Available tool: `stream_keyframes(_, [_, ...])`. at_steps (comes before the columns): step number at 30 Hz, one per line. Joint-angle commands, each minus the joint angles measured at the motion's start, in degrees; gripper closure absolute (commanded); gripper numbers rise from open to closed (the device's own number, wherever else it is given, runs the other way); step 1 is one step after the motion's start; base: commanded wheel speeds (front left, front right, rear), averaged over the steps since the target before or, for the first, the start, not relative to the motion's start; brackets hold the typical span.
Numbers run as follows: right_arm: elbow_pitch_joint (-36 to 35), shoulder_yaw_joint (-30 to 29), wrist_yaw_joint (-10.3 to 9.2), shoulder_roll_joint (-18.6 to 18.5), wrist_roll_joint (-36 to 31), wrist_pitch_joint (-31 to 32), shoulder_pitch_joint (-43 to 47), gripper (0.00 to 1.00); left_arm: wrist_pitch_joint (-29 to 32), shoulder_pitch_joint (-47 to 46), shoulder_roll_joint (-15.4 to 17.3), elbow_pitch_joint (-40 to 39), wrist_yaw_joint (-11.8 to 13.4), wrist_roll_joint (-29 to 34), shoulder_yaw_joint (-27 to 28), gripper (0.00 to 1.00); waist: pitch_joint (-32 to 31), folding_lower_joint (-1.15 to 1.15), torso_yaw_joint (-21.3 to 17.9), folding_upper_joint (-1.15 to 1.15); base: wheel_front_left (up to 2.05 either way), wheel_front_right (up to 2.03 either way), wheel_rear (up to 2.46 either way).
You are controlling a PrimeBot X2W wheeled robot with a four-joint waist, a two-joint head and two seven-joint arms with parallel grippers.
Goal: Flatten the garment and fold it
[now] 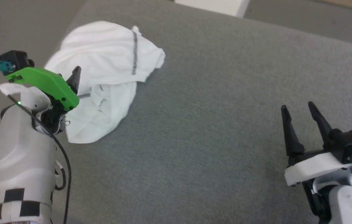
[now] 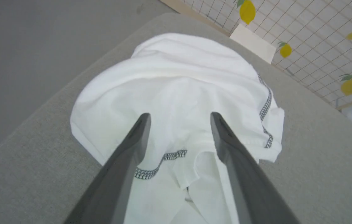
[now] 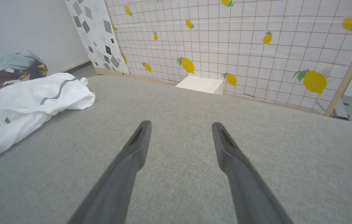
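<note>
The garment (image 1: 104,74) is a white T-shirt with dark stitching, lying crumpled in a heap near the far left corner of the grey padded surface (image 1: 213,124). My left gripper (image 2: 179,119) hovers just above the heap's near side, open, with nothing between its fingers; in the head view one dark fingertip (image 1: 75,74) shows past the green wrist cover. The garment (image 2: 179,87) spreads under both left fingers. My right gripper (image 1: 298,110) stands open at the lower right, far from the shirt, over bare surface. From the right wrist, the garment (image 3: 29,102) lies at the far left.
A rigid white box (image 3: 200,84) stands beyond the surface's far edge, against a lemon-print grid wall (image 3: 256,46). A pile of coloured clothes (image 3: 4,67) lies on the floor at the left. The surface's left edge (image 2: 54,93) runs close beside the shirt.
</note>
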Motion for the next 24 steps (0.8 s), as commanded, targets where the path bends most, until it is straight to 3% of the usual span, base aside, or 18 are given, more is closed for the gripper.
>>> stream_keyframes(1, [-0.88,-0.57,-0.09,-0.05,-0.64,0.36,-0.97,0.0,2.68,-1.53,0.39,1.7,-0.23,-1.05,0.04,0.0,8.14,-0.02,-6.05,0.0,0.0,0.0,0.0])
stream_keyframes(11, [-4.51,-1.99,-0.09,-0.05,-1.62,1.43,-0.92,0.0,7.89,-1.55,-0.75,9.08,-0.22,-2.75,-1.2,0.0,12.27,-0.02,-7.15,0.0,0.0,0.0,0.0])
stream_keyframes(12, [-4.65,-1.96,-0.09,-0.05,-1.65,1.53,-0.85,0.0,7.8,-1.45,-1.03,9.53,-0.37,-3.0,-1.36,0.07,12.33,-0.02,-7.03,0.0,0.0,0.0,0.0])
stream_keyframes(13, [-4.73,-1.96,-0.09,-0.05,-1.7,1.58,-0.77,0.0,6.99,-1.47,-1.15,9.49,-0.53,-2.99,-1.61,0.47,12.28,-0.02,-6.81,0.0,0.0,0.0,0.0])
stream_keyframes(14, [-4.75,-1.85,-0.09,-0.05,-1.78,1.66,-0.72,0.0,5.14,-1.54,-1.09,9.28,-0.66,-2.95,-1.61,1.0,12.17,-0.02,-6.6,0.0,0.0,0.0,0.0])
stream_keyframes(24, [-1.65,-0.03,-0.09,-0.05,0.26,-0.16,-0.12,0.0,-15.85,-7.99,3.15,4.63,-0.39,-1.26,1.1,1.0,6.15,-0.02,-6.07,0.0,0.0,0.0,0.0])
